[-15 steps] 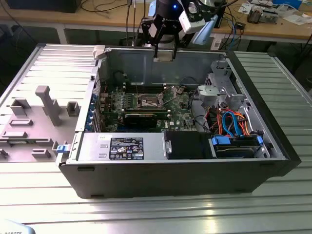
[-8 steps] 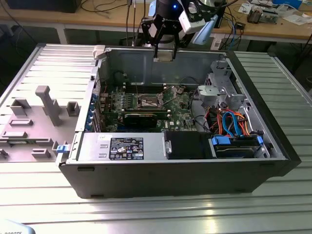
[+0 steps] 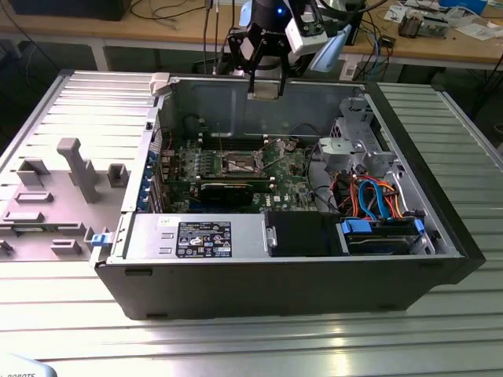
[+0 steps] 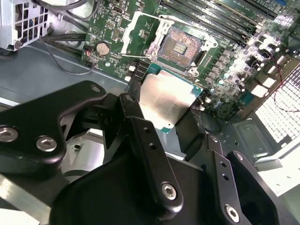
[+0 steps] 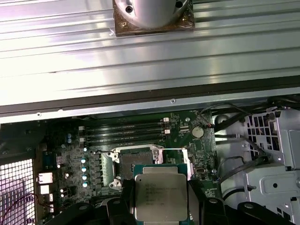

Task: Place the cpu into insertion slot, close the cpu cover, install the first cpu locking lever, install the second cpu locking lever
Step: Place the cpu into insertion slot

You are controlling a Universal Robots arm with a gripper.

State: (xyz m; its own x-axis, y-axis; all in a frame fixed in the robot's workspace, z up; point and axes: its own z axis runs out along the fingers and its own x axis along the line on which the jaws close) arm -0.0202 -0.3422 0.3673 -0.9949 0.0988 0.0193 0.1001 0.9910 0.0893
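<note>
Claw clamping flat silver chip by its edges, hanging above open socket, cover lying flipped back, cables trailing nearby.

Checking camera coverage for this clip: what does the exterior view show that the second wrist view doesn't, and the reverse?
Exterior view adds: the whole open black computer case, the grey fixture plate with upright blocks at that view's left, and the blue and orange cables. Second wrist view adds: the round silver coin battery and the contact grid inside the open square cpu socket. Shared: the green motherboard and the black gripper shut on the small square silver-grey cpu, not yet in the socket.
</note>
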